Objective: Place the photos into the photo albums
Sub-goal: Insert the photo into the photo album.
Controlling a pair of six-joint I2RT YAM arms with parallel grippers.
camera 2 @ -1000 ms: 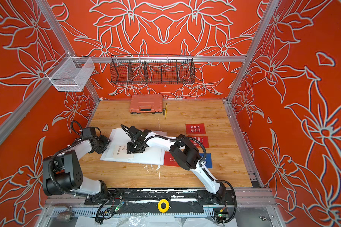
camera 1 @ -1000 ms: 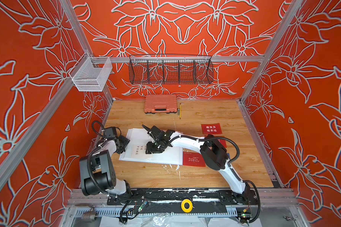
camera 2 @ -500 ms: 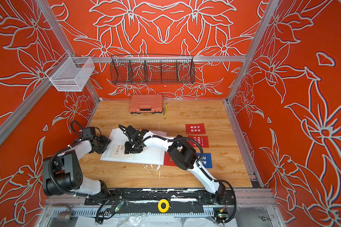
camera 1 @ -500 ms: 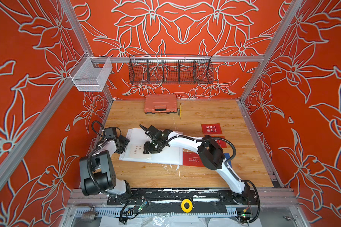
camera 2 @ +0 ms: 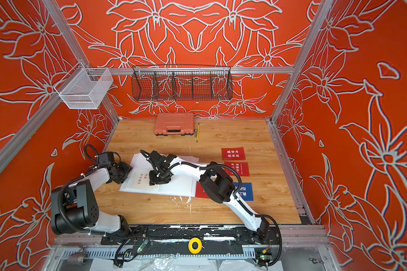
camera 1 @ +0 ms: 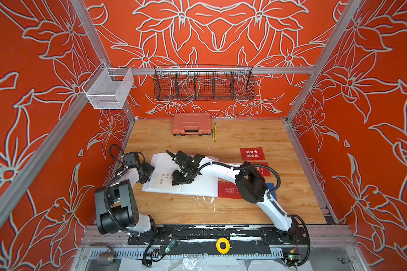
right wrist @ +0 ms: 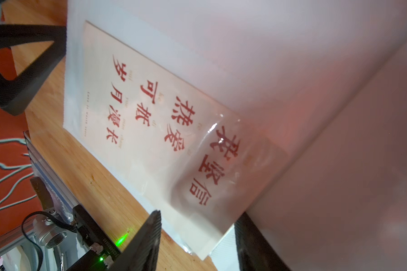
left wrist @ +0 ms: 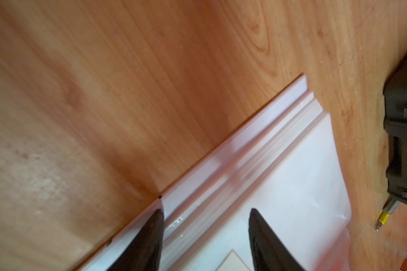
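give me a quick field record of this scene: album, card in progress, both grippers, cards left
album: open, flat on the table
white card: on its left page, partly under clear sleeve
right gripper: jaws apart astride card's end
left gripper: jaws apart at album's edge
loose: three red cards, one blue card, right of album

Robot lab cell: aluminium frame [camera 1: 221, 70], patterned walls [camera 1: 221, 28]
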